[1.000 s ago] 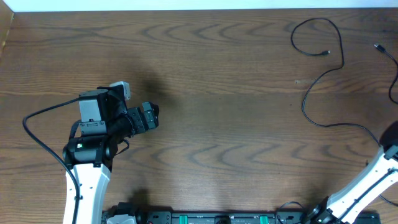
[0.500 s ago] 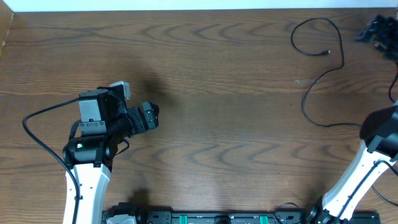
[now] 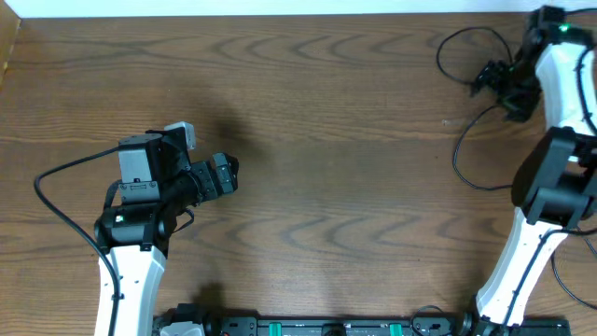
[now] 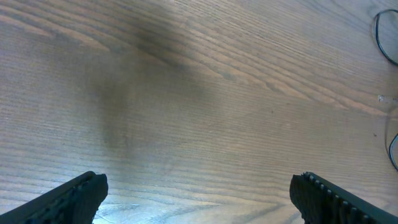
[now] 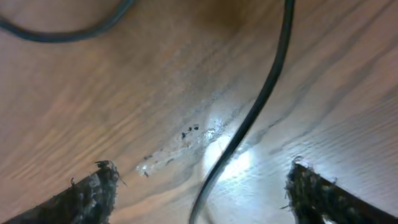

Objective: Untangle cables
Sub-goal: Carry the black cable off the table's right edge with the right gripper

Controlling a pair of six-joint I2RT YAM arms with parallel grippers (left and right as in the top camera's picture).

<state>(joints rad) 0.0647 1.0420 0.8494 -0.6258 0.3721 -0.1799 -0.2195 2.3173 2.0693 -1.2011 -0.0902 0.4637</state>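
On the brown wood-grain worktop (image 3: 326,112), the white-and-black right arm (image 3: 560,84), at the near right edge a second ago, now reaches into the far right corner; the left arm (image 3: 131,271) has not moved. The left hand (image 4: 200,198) is spread wide over bare wood. The right hand (image 5: 205,182) is spread astride the thin black cable (image 5: 267,93) without touching it; the cable lies looped in that far right corner, as before.

Two robot arms (image 3: 131,233) (image 3: 550,187), one black cable (image 3: 455,154), one wooden table (image 3: 354,140).
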